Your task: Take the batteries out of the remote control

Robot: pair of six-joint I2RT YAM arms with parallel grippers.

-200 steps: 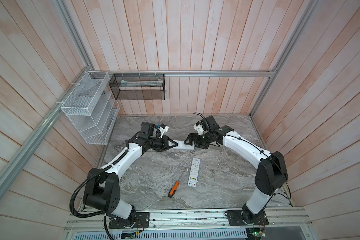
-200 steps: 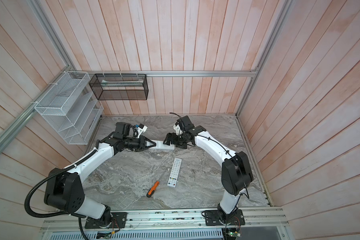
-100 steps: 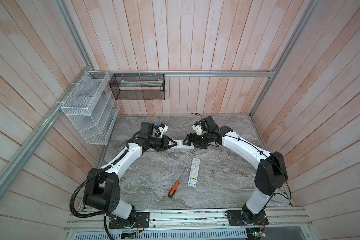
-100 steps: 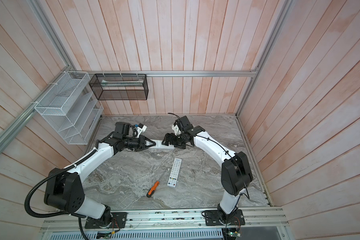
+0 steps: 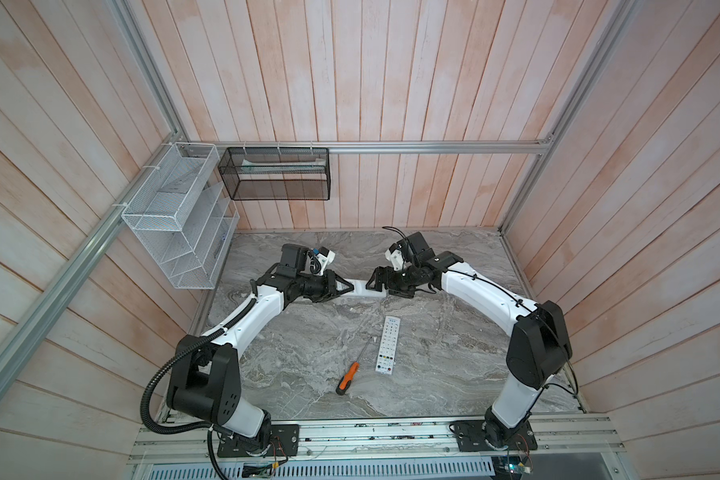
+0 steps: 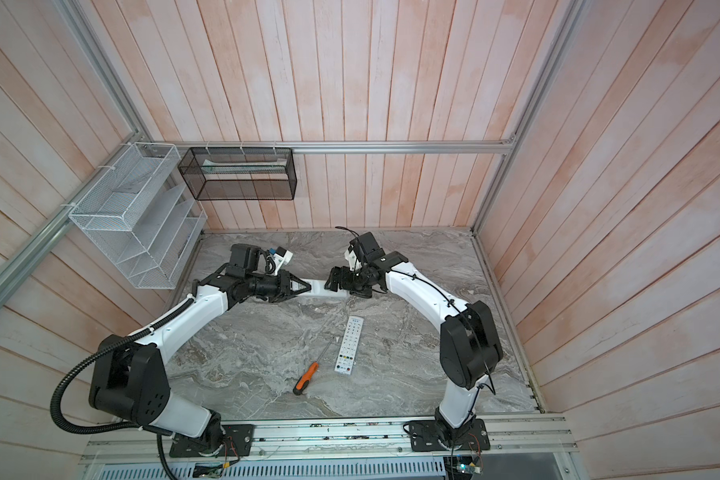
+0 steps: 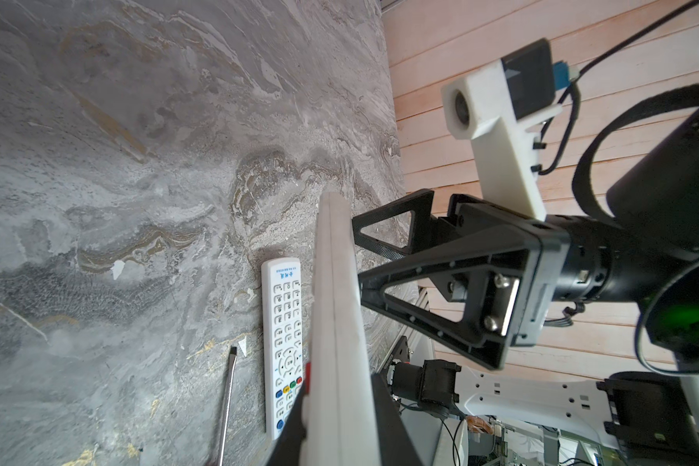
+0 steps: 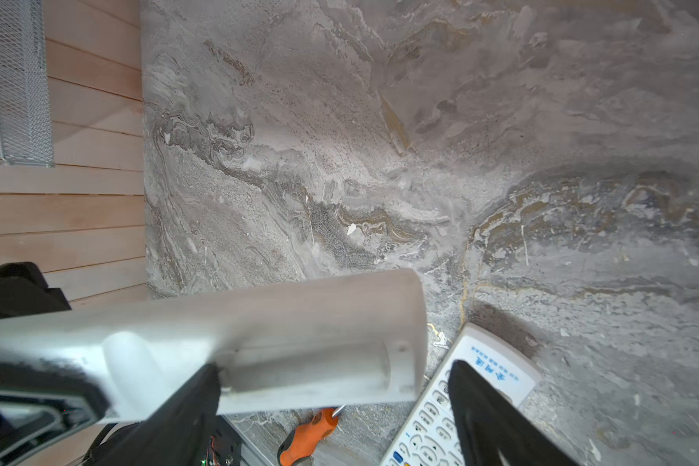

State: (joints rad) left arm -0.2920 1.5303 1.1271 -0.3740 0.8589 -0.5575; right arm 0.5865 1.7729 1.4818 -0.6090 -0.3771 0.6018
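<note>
Only the right arm has moved slightly in the last second, so the unloading looks slow. Toward 12 o'clock, above the grey surface (image 5: 454, 332), the left fingers (image 5: 342, 286) stay clamped on one end of a white remote (image 5: 366, 288) held in the air. The right fingers (image 8: 493, 423) stand wide apart at its other end, astride the battery recess (image 8: 307, 367) on its back. No batteries show; probably still inside. Toward 6 o'clock lie a screwdriver (image 5: 347, 380) and, beside it, a second remote (image 5: 387, 345).
</note>
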